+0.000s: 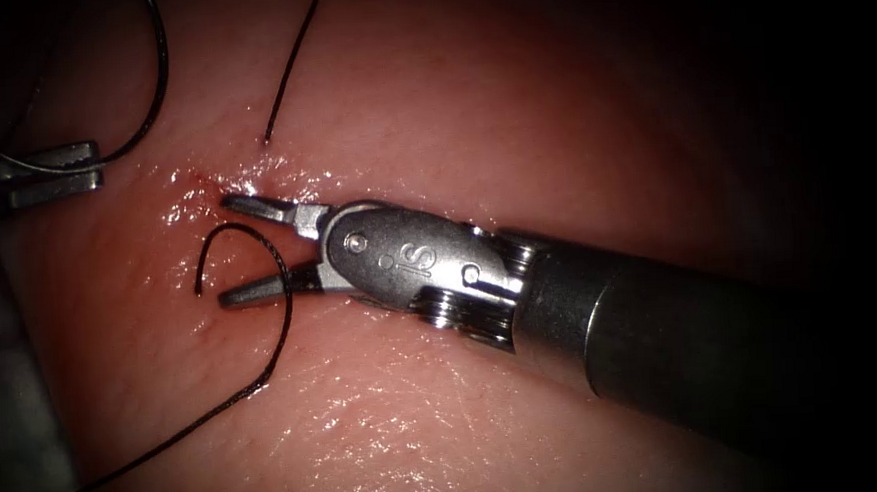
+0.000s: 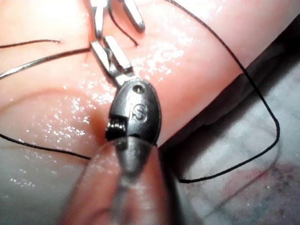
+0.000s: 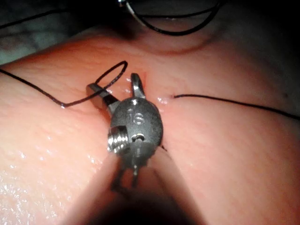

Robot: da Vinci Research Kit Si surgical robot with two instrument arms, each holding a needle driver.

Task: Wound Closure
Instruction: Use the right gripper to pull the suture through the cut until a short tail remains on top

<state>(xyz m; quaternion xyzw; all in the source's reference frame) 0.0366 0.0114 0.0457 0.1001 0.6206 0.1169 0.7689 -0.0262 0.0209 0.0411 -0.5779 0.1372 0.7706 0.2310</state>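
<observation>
Pale gridded mat (image 2: 262,140) on the worktop beside the tissue (image 2: 197,61), faint red lines on it, grey surface (image 1: 16,398) left of the tissue, dark surroundings beyond the tissue's lit middle

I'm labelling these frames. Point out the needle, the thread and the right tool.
needle (image 1: 49,164): endoscope view, on its thin pale curve at the left tool.
thread (image 1: 284,314): endoscope view, on the loop.
right tool (image 1: 263,247): endoscope view, midway between its open tips.
</observation>
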